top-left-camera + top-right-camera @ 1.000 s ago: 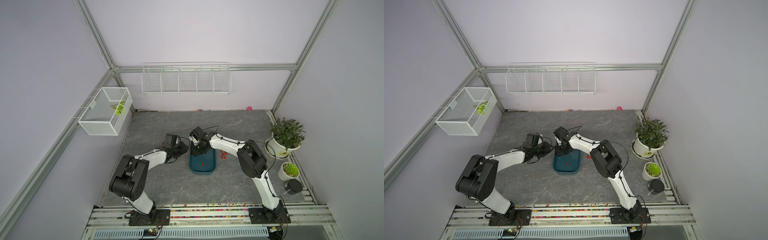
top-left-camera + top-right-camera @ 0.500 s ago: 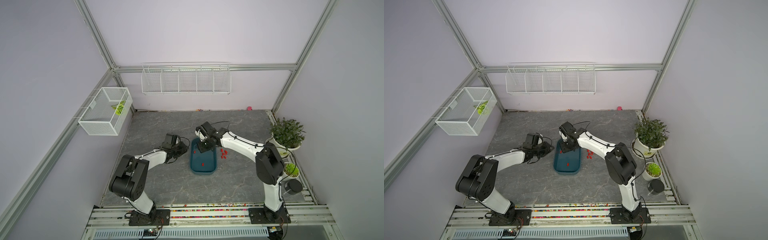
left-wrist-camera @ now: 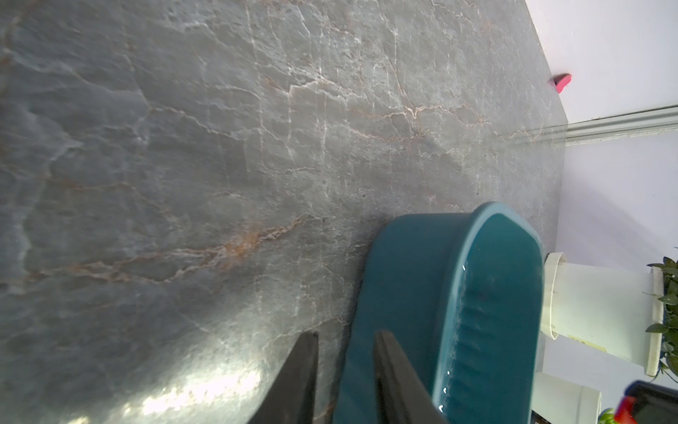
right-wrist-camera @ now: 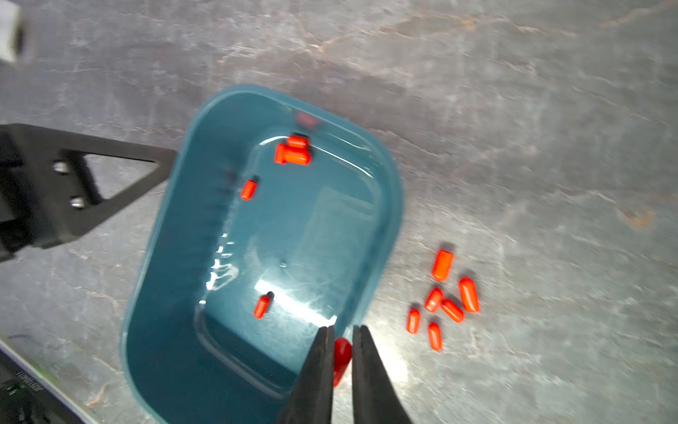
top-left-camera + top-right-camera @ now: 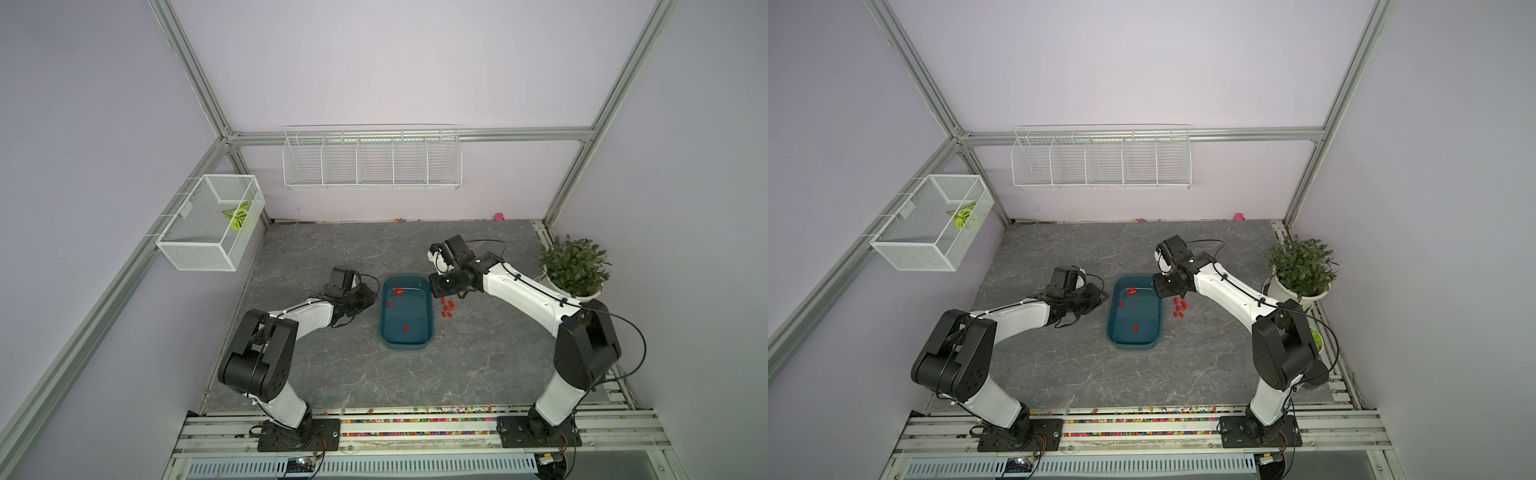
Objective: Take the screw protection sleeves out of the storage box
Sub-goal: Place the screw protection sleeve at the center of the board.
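Nearest the viewer, metal rails (image 5: 415,421) strewn with multicoloured beads are seen along the front edge of the grey veined worktop (image 5: 332,374). At mid-worktop the teal storage box (image 5: 406,344) is set with its long side running near to far. Five screw protection sleeves (image 4: 262,306) are found inside it: one toward the near end, one by the left wall, and three touching each other at the far end. Six more are scattered on the worktop just right of the box, clear of its rim. The left gripper (image 3: 345,334) is laid low at the left side of the box. Its fingers (image 3: 295,378) are parted with nothing between them, and one is seen touching the outer wall. The right gripper (image 4: 343,330) is held over the right rim near the far corner. Its fingers are drawn close about one further screw protection sleeve (image 4: 342,352), which is blurred. Farther right, a potted plant (image 5: 573,266) is stood at the worktop edge. A mesh basket (image 5: 199,253) with a green leaf (image 5: 237,216) is hung on the left wall, and a wire rack (image 5: 372,166) is fixed to the far wall.
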`<state>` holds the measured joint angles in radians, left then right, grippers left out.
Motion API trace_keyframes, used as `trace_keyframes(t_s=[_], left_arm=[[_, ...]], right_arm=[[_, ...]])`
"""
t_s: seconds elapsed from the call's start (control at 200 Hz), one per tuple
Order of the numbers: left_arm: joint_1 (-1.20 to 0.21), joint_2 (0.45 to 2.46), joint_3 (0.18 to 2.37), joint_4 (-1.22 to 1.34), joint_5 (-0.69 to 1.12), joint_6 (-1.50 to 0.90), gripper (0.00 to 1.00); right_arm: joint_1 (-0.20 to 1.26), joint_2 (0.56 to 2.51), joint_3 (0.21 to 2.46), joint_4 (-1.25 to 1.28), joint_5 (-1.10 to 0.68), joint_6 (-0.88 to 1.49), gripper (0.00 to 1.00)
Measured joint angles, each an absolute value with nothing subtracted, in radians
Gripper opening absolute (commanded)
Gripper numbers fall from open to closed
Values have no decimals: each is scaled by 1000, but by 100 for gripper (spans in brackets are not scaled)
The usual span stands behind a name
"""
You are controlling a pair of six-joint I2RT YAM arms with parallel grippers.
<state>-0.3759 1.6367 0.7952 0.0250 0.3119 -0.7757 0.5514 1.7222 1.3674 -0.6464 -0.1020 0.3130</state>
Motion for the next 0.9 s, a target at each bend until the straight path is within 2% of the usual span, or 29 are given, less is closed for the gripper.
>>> trace_keyframes(t_s=[0.42, 0.9], left_arm=[[-376, 1640, 806, 25, 312, -776, 33], [-380, 1641, 806, 24, 312, -776, 33]], right_arm=[[429, 1696, 1151, -586, -118, 280, 16], [417, 1810, 1129, -509, -127, 267, 17]])
